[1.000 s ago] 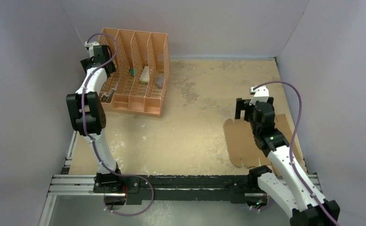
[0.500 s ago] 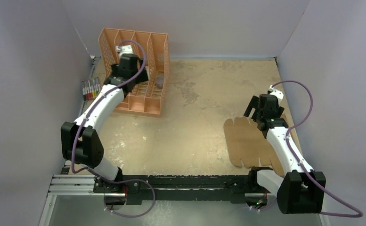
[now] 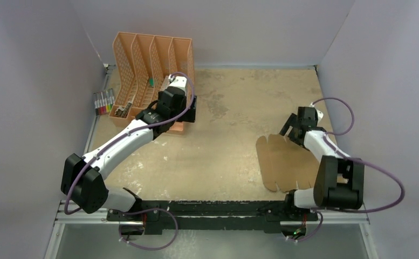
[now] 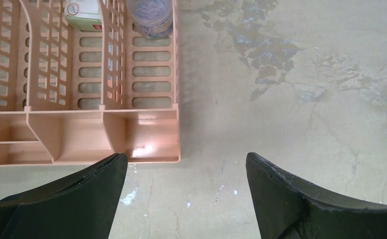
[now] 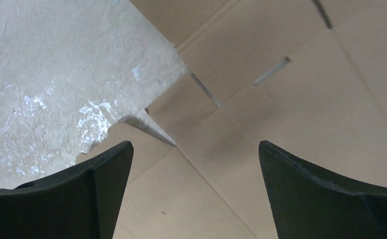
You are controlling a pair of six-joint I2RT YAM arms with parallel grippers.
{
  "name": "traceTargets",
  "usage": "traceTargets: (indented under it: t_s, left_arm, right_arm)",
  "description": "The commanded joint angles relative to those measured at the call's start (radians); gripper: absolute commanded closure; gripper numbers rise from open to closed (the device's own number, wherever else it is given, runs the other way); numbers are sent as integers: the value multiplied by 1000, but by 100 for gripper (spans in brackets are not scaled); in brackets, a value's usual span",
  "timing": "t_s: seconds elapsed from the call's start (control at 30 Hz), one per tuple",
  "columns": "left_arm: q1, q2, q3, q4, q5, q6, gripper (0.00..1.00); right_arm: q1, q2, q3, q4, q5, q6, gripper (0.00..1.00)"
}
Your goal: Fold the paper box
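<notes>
paper box flat | right end effector spread above, seemingly not touching

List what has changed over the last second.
The left arm swung rightward from the left side of the organiser to its near right corner, where the left gripper now hovers, jaws open. The right arm's elbow moved forward, and the right gripper shifted slightly right over the far edge of the cardboard sheet, jaws open. Nothing was gripped or released. The sheet and organiser stayed put.
</notes>
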Motion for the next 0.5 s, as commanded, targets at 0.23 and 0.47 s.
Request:
traceTargets:
  t_s: [0.23, 0.47]
  left_arm:
    - [-5, -18, 42, 35, 10, 47, 10]
    - [-5, 5, 60, 23, 26, 47, 10]
  right_arm:
    - [3, 281, 210, 17, -226, -126, 1]
    - [143, 401, 302, 13, -422, -216, 1]
